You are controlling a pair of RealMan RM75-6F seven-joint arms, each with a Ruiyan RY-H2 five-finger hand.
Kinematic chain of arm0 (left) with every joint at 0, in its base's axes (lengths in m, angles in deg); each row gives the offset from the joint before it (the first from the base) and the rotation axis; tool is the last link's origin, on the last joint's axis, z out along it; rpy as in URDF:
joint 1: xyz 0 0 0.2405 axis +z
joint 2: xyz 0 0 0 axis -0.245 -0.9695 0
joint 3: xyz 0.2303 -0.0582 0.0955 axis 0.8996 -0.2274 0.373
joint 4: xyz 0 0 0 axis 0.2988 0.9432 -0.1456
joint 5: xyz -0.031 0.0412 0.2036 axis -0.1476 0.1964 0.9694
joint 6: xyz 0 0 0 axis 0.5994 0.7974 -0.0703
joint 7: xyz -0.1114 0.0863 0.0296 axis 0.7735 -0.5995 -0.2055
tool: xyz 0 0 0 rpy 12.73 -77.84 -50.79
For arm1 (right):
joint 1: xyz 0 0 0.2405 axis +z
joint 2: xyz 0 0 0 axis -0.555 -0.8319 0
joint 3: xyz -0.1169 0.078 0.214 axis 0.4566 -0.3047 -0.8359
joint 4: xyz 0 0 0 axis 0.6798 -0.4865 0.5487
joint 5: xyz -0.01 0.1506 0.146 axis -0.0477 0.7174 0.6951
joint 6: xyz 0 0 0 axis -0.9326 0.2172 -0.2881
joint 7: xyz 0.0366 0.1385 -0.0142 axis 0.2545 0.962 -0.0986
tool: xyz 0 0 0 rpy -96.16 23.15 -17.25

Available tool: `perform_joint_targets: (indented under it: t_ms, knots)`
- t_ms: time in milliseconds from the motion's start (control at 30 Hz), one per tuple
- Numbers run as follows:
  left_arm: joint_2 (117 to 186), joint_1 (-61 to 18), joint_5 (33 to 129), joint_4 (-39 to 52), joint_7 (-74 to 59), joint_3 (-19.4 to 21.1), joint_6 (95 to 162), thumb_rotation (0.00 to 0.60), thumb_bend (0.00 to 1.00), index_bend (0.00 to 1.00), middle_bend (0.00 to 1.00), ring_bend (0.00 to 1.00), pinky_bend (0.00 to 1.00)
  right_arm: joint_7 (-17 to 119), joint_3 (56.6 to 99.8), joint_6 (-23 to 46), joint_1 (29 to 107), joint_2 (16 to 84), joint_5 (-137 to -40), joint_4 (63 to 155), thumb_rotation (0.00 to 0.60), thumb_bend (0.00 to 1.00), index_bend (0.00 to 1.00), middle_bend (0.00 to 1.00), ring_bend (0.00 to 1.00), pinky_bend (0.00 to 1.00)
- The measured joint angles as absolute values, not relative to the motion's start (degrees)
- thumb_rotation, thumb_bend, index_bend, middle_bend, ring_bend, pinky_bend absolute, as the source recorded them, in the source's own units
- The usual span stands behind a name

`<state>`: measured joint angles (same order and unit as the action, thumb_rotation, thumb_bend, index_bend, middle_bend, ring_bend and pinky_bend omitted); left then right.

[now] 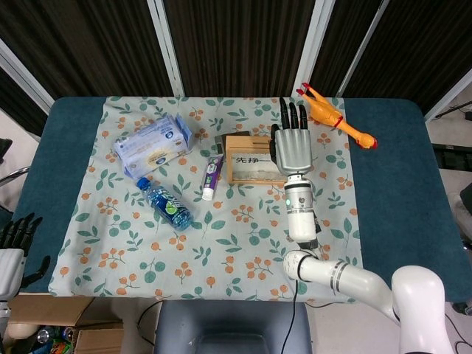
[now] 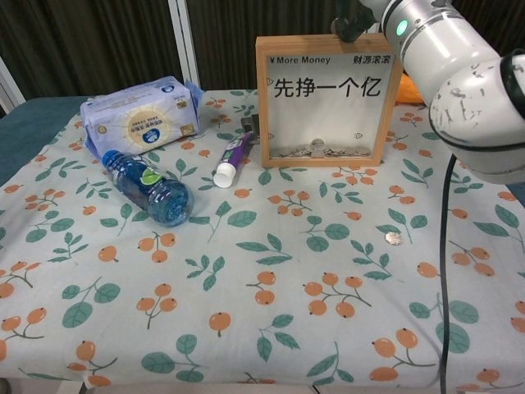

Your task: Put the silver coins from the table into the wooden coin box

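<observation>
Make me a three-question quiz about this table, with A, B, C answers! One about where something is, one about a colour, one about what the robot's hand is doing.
1. Where is the loose silver coin?
A. Inside the bottle
B. On the cloth in front of the wooden coin box, to its right
C. Under the tissue pack

2. What colour is the rubber chicken?
A. Orange-yellow
B. Green
C. Purple

3. The right hand is:
A. Gripping the toothpaste
B. Flat on the cloth
C. Above the box, fingers straight

Answers: B, the chest view shows it lying there; A, the head view shows that; C, its fingers point away over the box.
</observation>
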<state>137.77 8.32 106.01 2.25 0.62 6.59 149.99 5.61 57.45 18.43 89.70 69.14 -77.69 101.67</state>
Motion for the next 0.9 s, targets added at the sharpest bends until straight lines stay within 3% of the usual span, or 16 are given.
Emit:
perform_joint_targets:
  t_ms: [300, 367, 500, 567, 900]
  knots:
    - [137.8, 8.3, 105.8, 2.5, 0.8, 6.6, 149.7, 0.600, 0.38, 0.00, 0.00, 0.00, 0.00, 6.3, 58.3, 18.1, 90.5, 69.6, -76.6, 100.1, 0.600, 0.67, 0.71, 0.11, 0.00, 0.00]
    - [137.7, 8.3, 105.8, 2.5, 0.8, 6.5, 149.6, 0.600, 0.38, 0.00, 0.00, 0.00, 0.00, 6.2, 58.5, 17.9, 90.5, 69.6, -76.2, 100.1, 0.600, 0.67, 0.57, 0.11, 0.00, 0.00]
    - [137.7, 8.3, 105.8, 2.5, 0.9, 6.5, 149.6, 0.600, 0.38, 0.00, 0.00, 0.00, 0.00, 5.3, 58.7, 17.3, 90.4, 69.0, -74.8, 101.1, 0.600, 0.67, 0.13, 0.09, 0.00, 0.00]
    - [137.6, 8.3, 105.8, 2.4, 1.0, 6.5, 149.7, 0.600, 0.38, 0.00, 0.00, 0.00, 0.00, 5.3, 58.9, 17.3, 90.1, 68.5, -74.6, 102.1, 0.600, 0.67, 0.01, 0.08, 0.00, 0.00]
    - [137.3, 8.3, 105.7, 2.0, 0.9, 6.3, 149.9, 0.600, 0.38, 0.00, 0.00, 0.00, 0.00, 10.0, 60.6, 21.3, 87.3, 65.4, -79.8, 107.8, 0.600, 0.67, 0.00, 0.08, 0.00, 0.00]
